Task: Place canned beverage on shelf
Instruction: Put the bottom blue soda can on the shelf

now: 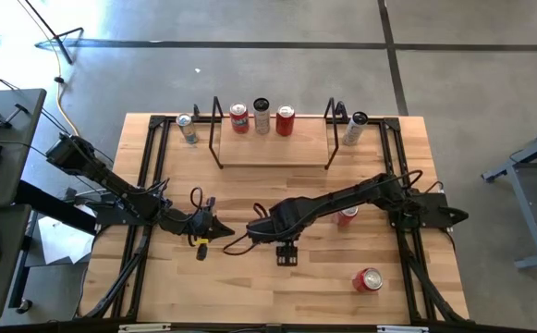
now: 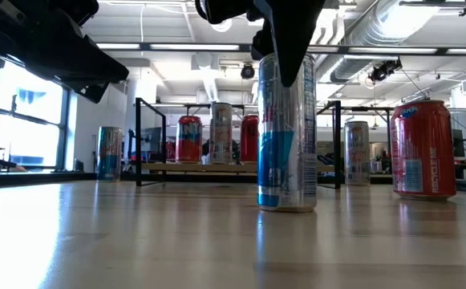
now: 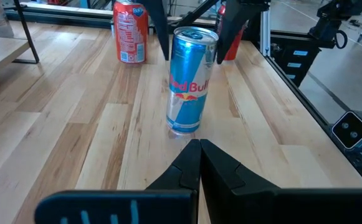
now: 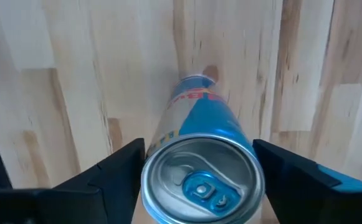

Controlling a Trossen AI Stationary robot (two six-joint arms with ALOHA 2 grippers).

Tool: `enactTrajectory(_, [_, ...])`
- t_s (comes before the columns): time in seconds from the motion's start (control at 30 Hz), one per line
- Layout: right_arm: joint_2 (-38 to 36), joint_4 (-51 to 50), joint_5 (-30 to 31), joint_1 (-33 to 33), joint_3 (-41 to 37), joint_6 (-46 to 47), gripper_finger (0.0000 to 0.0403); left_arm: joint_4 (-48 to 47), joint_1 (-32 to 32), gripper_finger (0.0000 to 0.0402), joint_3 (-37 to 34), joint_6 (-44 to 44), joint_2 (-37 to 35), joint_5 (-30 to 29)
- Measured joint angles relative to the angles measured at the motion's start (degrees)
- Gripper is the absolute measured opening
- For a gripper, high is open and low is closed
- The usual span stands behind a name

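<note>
Two dark arms are recorded over a light-wood plank table [image 1: 250, 296].

Item, shelf: a low light-wood board with black wire end frames [image 1: 273, 148], placed well beyond the working gripper at the table's far edge. Three upright cans, two red and one pale, are lined along its back; the front of the board is bare.

Item, left gripper [image 3: 199, 149]: fingers pressed together, nothing held, parked just beside the working gripper and pointed at the can.

Item, right gripper [image 4: 199, 180]: lowered from above, its two dark fingers [image 4: 115, 171] spread wide on either side of the can's rim. A gap is seen on each side, so no grip is judged to be made yet.

Item, tall slim blue-and-silver beverage can [image 3: 190, 81]: upright on the table directly under the right gripper, between its fingers, top already within their span.

Item, other cans: one red can [image 1: 368, 279] standing near the right arm's side, a second red one partly hidden under the arm, and one silver can outside each shelf end.

Handling note: the fingers should be lowered further to grasp the body below the rim, kept centred, and closed evenly, as so narrow a can is judged easily tipped.
</note>
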Motion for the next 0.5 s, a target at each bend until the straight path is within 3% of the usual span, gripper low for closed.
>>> enactTrajectory(0.5, [-0.01,0.75,0.44,-0.93,0.03,13.49,0.0297,0.0,0.0,0.0,0.0,-0.02,-0.01,0.0])
